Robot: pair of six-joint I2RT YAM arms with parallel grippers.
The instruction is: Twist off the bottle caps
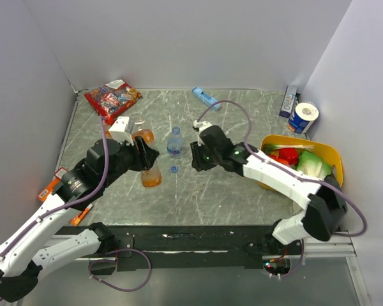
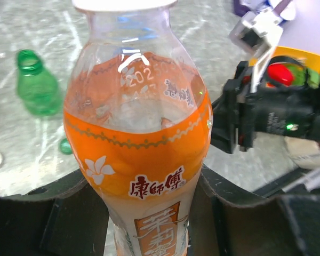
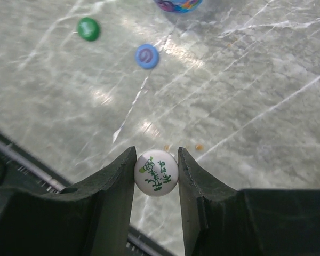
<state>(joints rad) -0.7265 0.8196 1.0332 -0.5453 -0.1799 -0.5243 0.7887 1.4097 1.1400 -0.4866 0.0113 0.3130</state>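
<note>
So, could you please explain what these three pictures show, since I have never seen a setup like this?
Two robot arms sit at a table's near edge. One picture looks down from above; the other two come from cameras on each wrist. The left fingers grip an orange bottle, which has its cap off. The right fingers pinch that bottle's small white cap. On the table lie a blue cap and a green cap; an open green bottle and a clear bottle stand nearby.

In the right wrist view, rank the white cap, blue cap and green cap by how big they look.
1. white cap, pinched in the right gripper, nearest the camera
2. blue cap
3. green cap
Nearness inflates the white cap; true sizes unsure.
</note>
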